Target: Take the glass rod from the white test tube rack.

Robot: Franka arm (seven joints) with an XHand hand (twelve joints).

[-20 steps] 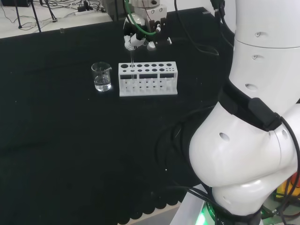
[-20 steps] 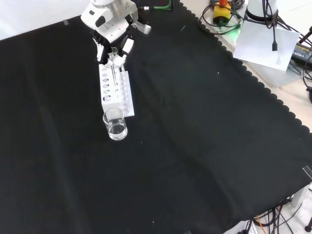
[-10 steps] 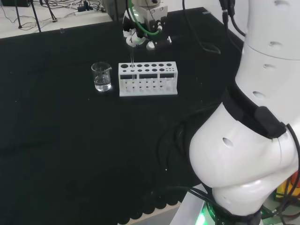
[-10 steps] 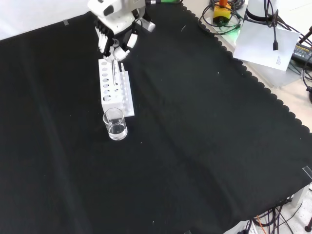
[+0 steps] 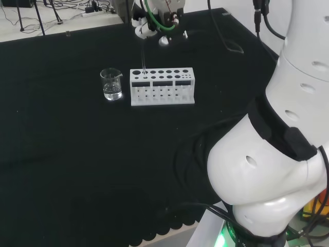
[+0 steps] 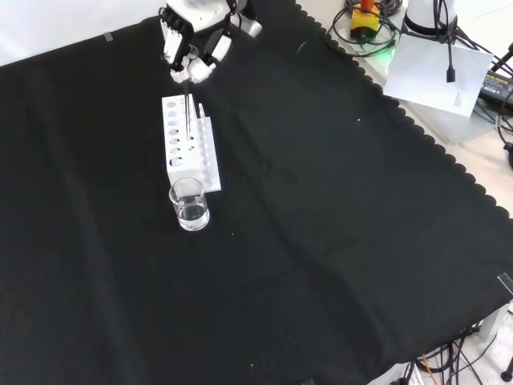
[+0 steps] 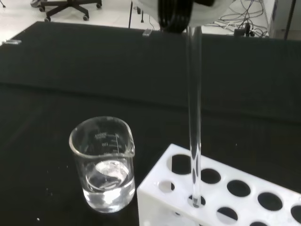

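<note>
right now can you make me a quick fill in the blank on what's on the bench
1. The robot hand holds a thin glass ____ upright.
2. The rod has its lower end in a hole of the white ____.
3. Beside the rack stands a small beaker with a little clear ____ in it.
4. The bench is covered with a ____ cloth.

Missing words: rod; rack; liquid; black
</note>
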